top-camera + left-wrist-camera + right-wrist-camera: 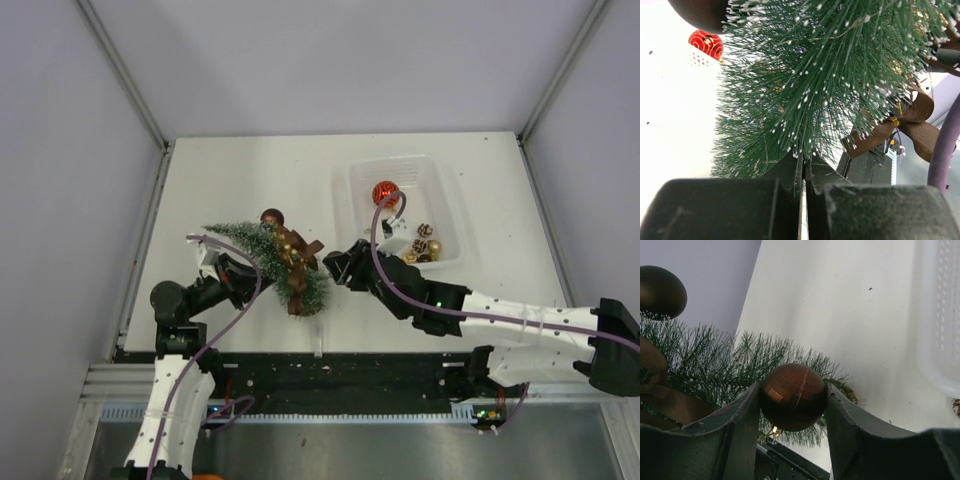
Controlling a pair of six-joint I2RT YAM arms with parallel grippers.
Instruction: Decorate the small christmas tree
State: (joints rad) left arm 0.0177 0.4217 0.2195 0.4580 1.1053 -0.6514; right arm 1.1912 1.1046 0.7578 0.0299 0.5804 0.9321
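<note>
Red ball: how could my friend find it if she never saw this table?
On the white table, find the clear tray on the right. The red ball lies alone at its far left end; the other balls there, bunched in the near corner, are smaller and brown or gold.

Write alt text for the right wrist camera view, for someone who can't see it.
The right pincer grips a brown faceted bauble in front of the small christmas tree, frosted and green. Another dark bauble shows at upper left above a brown ribbon, and a clear tray edges in at right.
</note>
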